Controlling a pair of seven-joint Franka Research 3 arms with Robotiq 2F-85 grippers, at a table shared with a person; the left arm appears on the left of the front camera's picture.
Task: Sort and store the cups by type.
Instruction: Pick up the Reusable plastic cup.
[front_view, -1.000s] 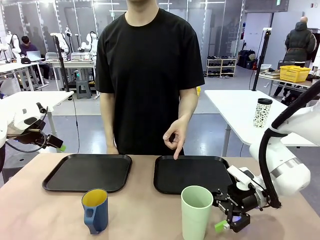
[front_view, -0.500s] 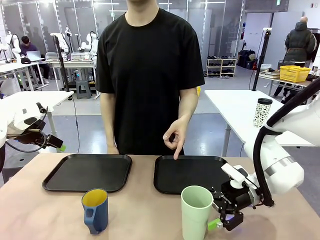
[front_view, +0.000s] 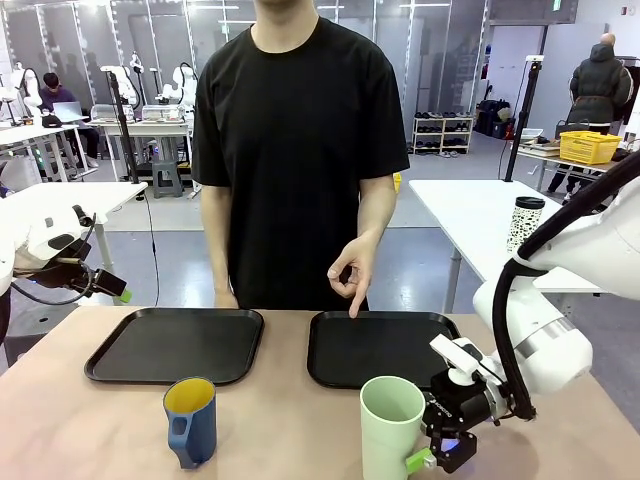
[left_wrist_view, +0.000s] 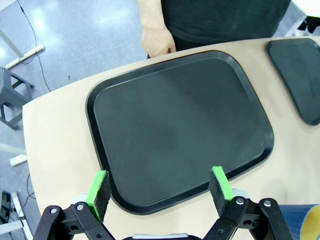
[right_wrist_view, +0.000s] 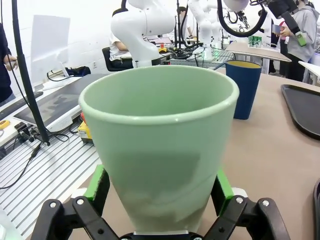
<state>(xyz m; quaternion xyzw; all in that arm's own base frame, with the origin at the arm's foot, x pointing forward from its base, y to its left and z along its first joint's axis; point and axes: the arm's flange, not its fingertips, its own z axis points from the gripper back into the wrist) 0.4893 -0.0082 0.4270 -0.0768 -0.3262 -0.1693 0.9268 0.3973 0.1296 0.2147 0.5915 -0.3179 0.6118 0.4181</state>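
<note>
The pale mint-green tumbler (front_view: 390, 425) stands upright near the table's front edge, in front of the right tray. My right gripper (front_view: 426, 455) is open at its base. In the right wrist view the tumbler (right_wrist_view: 160, 145) sits between the green pads (right_wrist_view: 98, 182) of this gripper (right_wrist_view: 160, 192); I cannot tell if they touch it. The dark blue mug (front_view: 190, 420) with its yellow inside stands front left and shows beyond the tumbler in the right wrist view (right_wrist_view: 243, 89). My left gripper (front_view: 112, 290) hangs open above the left tray's near edge (left_wrist_view: 160, 185), holding nothing.
Two black trays lie side by side: the left tray (front_view: 175, 345) (left_wrist_view: 180, 125) and the right tray (front_view: 385, 345). The person stands at the far side, one hand (front_view: 350, 280) pointing down at the right tray and the other hand (left_wrist_view: 157, 40) by the left tray.
My right gripper has slid left along the table toward the tumbler, and its fingers now stand on either side of it. The left arm, the blue mug and the person's hand have hardly moved, but the tumbler has shifted slightly.
</note>
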